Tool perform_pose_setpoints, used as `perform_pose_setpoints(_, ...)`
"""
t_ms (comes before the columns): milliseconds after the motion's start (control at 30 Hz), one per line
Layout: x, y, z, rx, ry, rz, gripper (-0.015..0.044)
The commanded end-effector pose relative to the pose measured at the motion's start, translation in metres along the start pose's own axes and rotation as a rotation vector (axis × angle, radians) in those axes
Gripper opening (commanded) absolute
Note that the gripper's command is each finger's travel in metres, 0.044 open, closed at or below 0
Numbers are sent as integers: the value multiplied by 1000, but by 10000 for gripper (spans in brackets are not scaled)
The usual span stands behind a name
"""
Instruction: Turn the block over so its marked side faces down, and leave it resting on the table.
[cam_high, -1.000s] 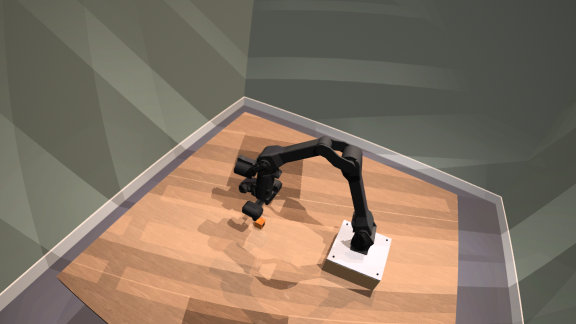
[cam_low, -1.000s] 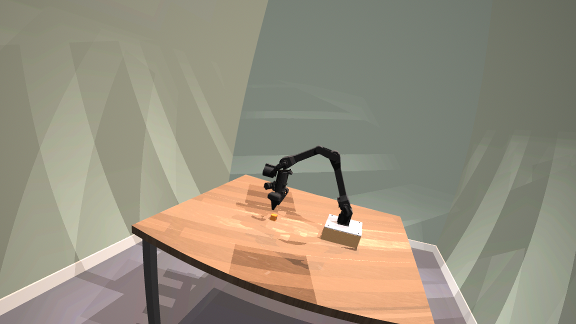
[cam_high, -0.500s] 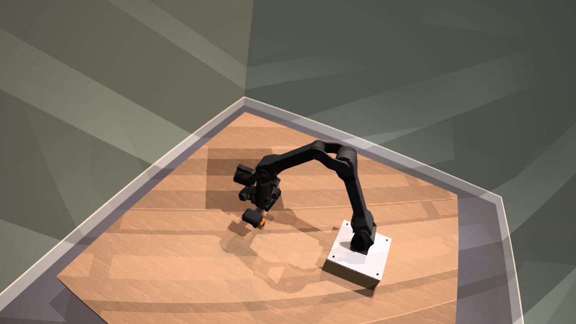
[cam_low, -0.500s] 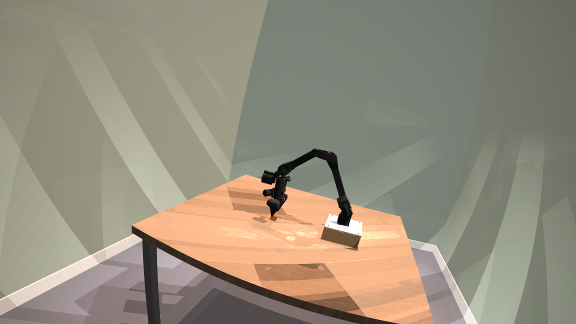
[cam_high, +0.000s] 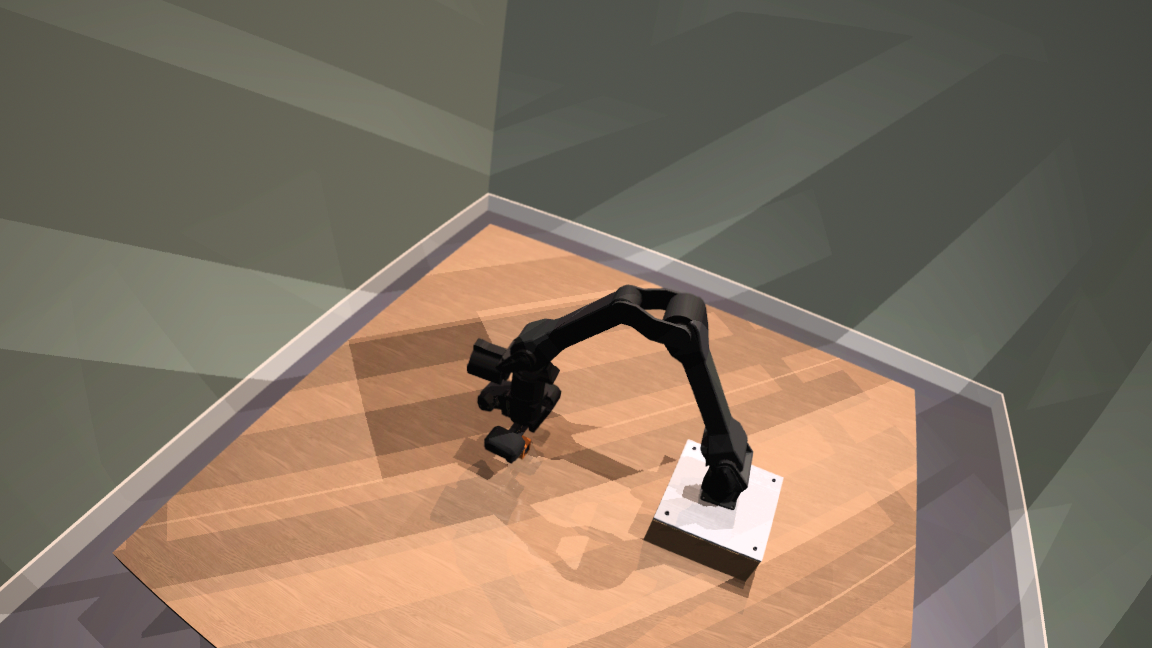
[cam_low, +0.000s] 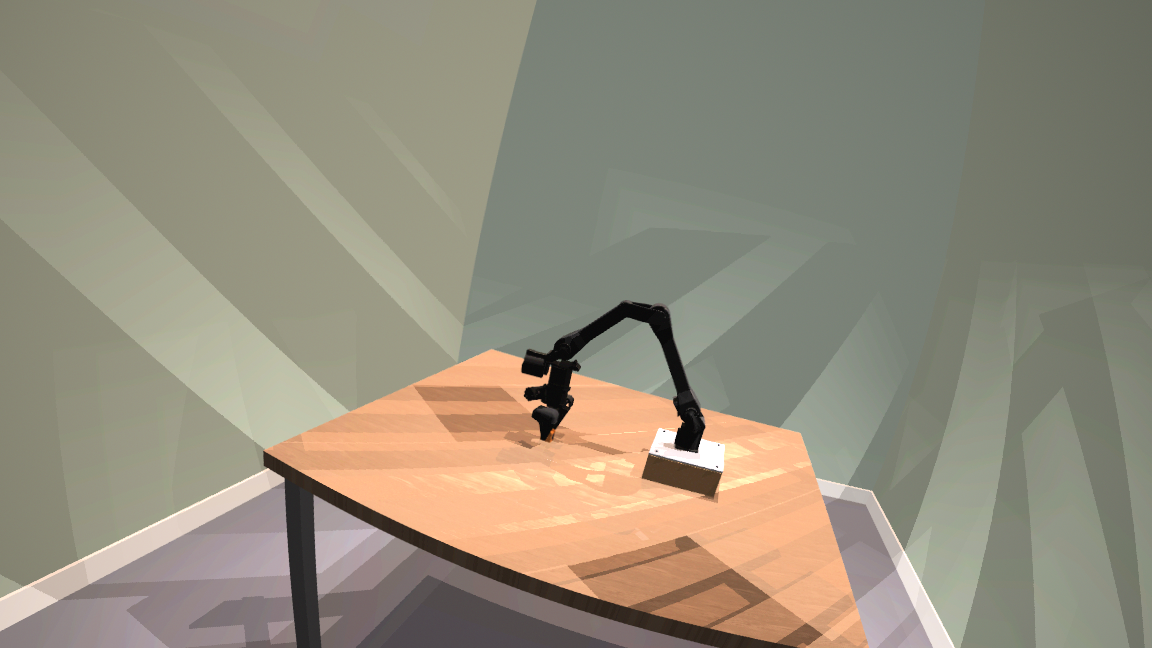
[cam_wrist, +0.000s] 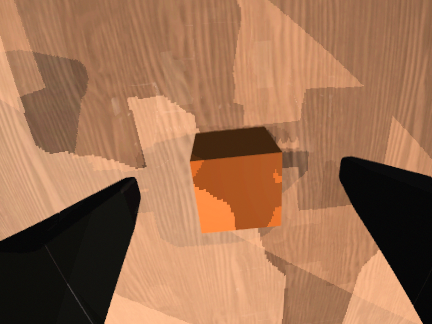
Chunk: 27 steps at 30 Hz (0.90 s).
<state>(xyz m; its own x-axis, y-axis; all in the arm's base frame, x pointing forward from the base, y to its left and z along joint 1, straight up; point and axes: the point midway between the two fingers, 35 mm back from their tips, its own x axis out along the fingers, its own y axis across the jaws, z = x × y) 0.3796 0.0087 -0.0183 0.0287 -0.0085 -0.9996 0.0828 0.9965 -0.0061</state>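
Hovering low over the block (cam_wrist: 236, 180), gripper (cam_wrist: 236, 240) spread nearly full width and gripping nothing. Sitting flat on the table (cam_high: 322, 515), that small orange cube, dead centre between the two dark fingers in the wrist view, clear gaps on both sides. Barely peeking out as an orange sliver under the fingertips from the top view. No grasp right now — by the look of it, part of the turning done, the rest still to do: close, raise, rotate, set down. Cube-shaped, so no real long axis to speak of; sides roughly square to the finger line. Top face orange, far side face darker brown; which face carries the mark, impossible to tell.
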Motion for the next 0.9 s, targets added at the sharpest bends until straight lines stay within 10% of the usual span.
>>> perform_pose_setpoints(0,1,1,1,-4,-3,4,361)
perform_pose_setpoints(267,1,1,1,-4,-3,4,151)
perform_pose_setpoints(867,-4,1,1,-4,-3,4,0)
